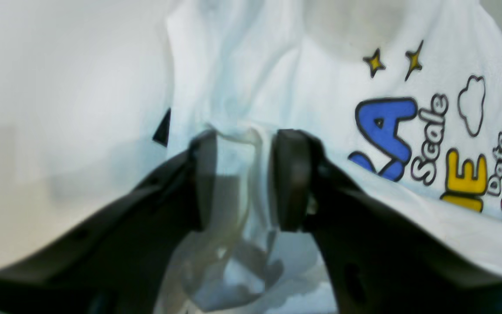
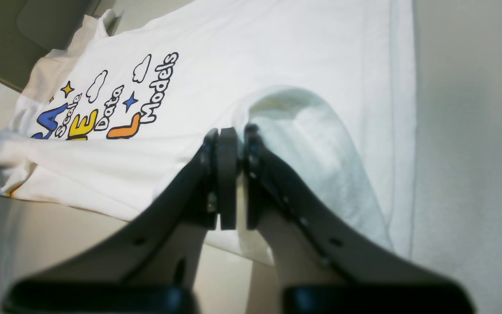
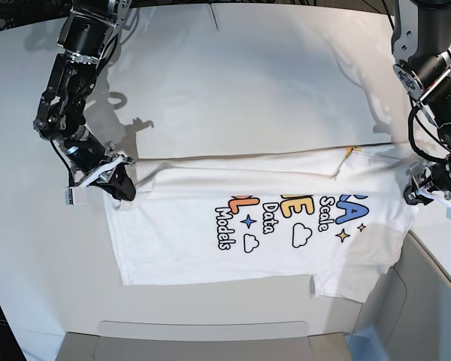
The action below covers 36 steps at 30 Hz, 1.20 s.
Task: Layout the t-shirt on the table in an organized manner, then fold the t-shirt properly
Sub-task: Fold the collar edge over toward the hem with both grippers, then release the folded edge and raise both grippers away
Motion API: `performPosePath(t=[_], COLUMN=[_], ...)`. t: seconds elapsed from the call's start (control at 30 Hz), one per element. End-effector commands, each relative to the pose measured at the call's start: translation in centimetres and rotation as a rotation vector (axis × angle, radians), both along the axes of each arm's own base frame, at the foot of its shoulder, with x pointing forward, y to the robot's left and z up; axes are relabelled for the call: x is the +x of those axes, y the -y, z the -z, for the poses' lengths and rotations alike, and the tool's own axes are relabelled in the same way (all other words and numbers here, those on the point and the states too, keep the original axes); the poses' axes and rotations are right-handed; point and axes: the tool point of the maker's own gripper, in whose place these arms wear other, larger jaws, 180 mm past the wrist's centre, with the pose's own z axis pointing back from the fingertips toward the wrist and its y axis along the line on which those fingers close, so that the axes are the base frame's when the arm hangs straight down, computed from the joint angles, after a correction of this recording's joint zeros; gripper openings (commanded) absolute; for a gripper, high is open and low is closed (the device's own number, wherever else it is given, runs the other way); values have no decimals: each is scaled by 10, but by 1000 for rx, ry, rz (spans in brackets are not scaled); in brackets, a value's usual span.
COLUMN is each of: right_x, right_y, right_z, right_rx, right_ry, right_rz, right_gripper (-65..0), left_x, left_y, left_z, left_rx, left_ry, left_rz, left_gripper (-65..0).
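My left gripper (image 1: 242,174) is letting go of a bunch of white cloth of the t-shirt (image 1: 320,109). The cloth sits loose between my two black fingers (image 1: 292,179), and they are a little way apart because they are opening. Just past my fingers the shirt rises in soft wrinkles. Off to one side of my fingers I see the print: a blue letter, a yellow letter, a bit of orange, two yellow stars and cloud shapes. On the other side there is a small black tag (image 1: 163,128) at the shirt's edge, and then the plain white table (image 1: 59,109).

My right gripper (image 2: 232,144) is pressed nearly flat together on an edge of the t-shirt (image 2: 277,52). A puffy fold of cloth bulges up right beside my fingers (image 2: 227,174). Farther out the shirt spreads flat, with the colored letters and the word "Models". The table (image 2: 473,131) lies beside the shirt's hem.

From the base camera, my right gripper (image 3: 119,183) holds one top corner of the t-shirt (image 3: 210,248) and my left gripper (image 3: 428,188) is letting go of the other end. The shirt lies stretched between them on the table (image 3: 248,90), print facing up. Its top part is folded over in a long straight line.
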Motion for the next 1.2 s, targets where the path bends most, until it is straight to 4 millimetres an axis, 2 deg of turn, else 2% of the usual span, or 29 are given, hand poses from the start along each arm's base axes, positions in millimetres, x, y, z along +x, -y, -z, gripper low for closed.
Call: performPosePath(t=[0.0, 0.07, 0.17, 0.27, 0.43, 0.6, 0.67, 0.77, 0.87, 1.07, 1.17], right_x=[14, 14, 16, 17, 18, 16, 16, 8, -8, -38, -48], right_y=[3, 3, 3, 2, 3, 3, 3, 2, 0, -3, 22], right_z=[-27, -28, -35, -50, -72, -93, -95, -86, -74, -51, -47], right_rx=[13, 10, 5, -7, -35, -63, -66, -44, 28, 127, 190], right_ry=[88, 94, 113, 155, 218, 278, 282, 259, 232, 168, 161], right_rz=[8, -1, 0, -1, 0, -1, -2, -4, -6, 0, 83], right_gripper=[-553, -494, -439, -433, -433, -433, -433, -431, -431, -430, -419], left_x=[13, 15, 16, 17, 27, 17, 13, -3, -35, -84, -96], left_y=[-15, -16, -16, -19, -28, -35, -29, -21, -22, -38, -39], left_z=[-27, -29, -31, -34, -67, -95, -100, -98, -81, -73, -63], left_rx=[30, 33, 33, 36, 116, 242, 283, 343, 361, 390, 395], left_ry=[80, 93, 101, 115, 208, 269, 287, 276, 243, 225, 189], left_rz=[-21, -27, -28, -37, -40, -21, -3, 30, 7, -83, -76], left_gripper=[-399, -403, -404, -404, -404, -405, -405, -405, -405, -405, -405])
